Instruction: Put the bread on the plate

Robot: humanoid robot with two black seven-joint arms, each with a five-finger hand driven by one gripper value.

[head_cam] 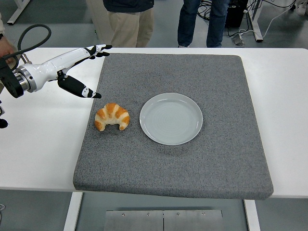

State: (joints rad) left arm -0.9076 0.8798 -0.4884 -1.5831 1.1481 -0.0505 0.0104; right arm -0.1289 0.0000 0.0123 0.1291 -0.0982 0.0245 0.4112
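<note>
A golden croissant (112, 116) lies on the grey mat (216, 159), just left of an empty pale plate (171, 118). My left hand (91, 70) comes in from the left edge, white with black fingertips, fingers spread and holding nothing. It hovers over the mat's left edge, up and to the left of the croissant, and is apart from it. The thumb (82, 89) points down toward the croissant. My right hand is out of view.
The mat lies on a white table (43, 139). Two people's legs (130, 24) stand beyond the table's far edge. Cables and desk legs (255, 21) show on the floor at the top right.
</note>
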